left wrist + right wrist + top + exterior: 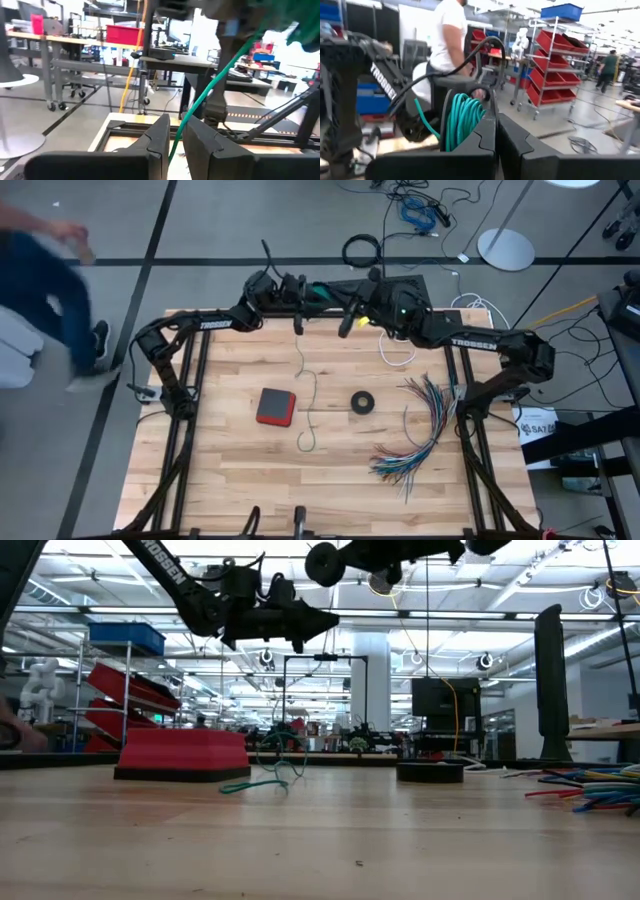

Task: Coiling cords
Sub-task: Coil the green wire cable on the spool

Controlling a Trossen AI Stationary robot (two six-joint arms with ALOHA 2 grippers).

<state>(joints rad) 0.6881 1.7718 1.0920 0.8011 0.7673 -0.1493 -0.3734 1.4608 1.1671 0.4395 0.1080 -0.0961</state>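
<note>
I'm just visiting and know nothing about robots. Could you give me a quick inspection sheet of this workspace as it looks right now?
Surface: wooden table, light planks, bare at the near edge.
Job's things: teal-green cord, partly coiled up at the grippers, its tail trailing down onto the table; white cord lying at the far right edge.
Clutter: red box, black ring, fanned multicoloured wires.
Grippers: left gripper raised at the far edge, cord running between its fingers; right gripper raised beside it, shut, the coil next to it.
Cables: loose cables on the floor beyond the table.
Surroundings: a person walking past on the left; shelves with red bins.
</note>
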